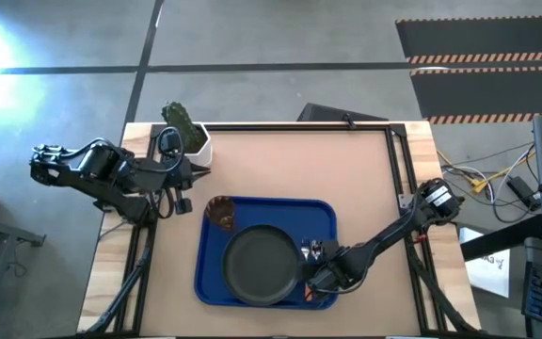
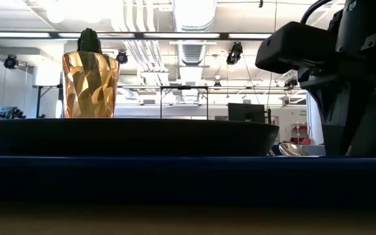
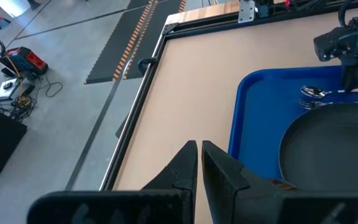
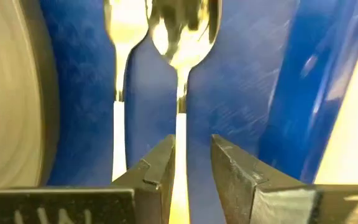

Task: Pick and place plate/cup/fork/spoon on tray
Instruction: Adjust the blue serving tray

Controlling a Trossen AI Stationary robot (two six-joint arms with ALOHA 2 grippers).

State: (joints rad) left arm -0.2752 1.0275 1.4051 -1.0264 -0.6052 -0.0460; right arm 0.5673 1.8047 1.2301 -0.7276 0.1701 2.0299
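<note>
While open, right hand (image 4: 190,163) straddles spoon (image 4: 182,37) handle.

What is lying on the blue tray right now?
On the tray: the plate, the cup, the spoon and the fork beside it. The right tool hides the spoon's orange handle from above.

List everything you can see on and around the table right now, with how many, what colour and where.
Large bright blue rectangular plastic tray: one, blue, near the table's front edge.
Round matte dark plate: one, grey-black, on the tray.
Translucent amber plastic cup: one, amber-brown, tray's far left corner.
Orange-handled metal spoon: one, silver bowl, on the tray right of the plate.
Orange-handled metal fork: one, beside the spoon.
White pot with green cactus: one, table's far left corner.
Left pincer: shut, off the tray's left side.
Right pincer: open, astride the spoon's handle.
</note>
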